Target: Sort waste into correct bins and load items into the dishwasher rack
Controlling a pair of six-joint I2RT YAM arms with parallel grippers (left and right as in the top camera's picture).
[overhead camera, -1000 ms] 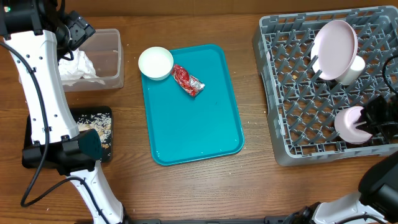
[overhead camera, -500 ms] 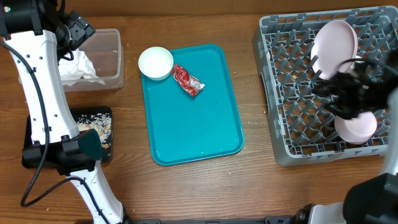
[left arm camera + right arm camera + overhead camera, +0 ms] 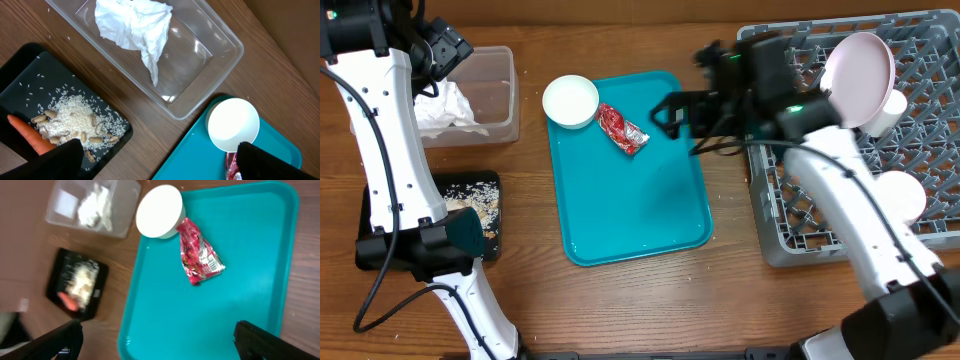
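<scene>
A red wrapper (image 3: 622, 129) lies on the teal tray (image 3: 640, 215), next to a white bowl (image 3: 570, 101) at its far left corner. My right gripper (image 3: 685, 125) hovers open and empty over the tray, right of the wrapper (image 3: 200, 255). In the clear tub (image 3: 498, 95) lies the crumpled napkin (image 3: 445, 110). The black tray (image 3: 492, 232) holds grains (image 3: 75, 120) and a carrot (image 3: 27, 137). High over the tub, my left gripper (image 3: 160, 165) is open and empty. The grey rack (image 3: 800, 170) holds a plate (image 3: 860, 65), a cup (image 3: 892, 110) and a bowl (image 3: 902, 195).
The teal tray sits mid-table between the bins at the left and the rack at the right. My left arm's white links (image 3: 390, 150) stand over the table's left side and partly cover the black tray.
My right gripper opened, left the small bowl in the rack, and swung left to above the teal tray. The left arm has not moved.
</scene>
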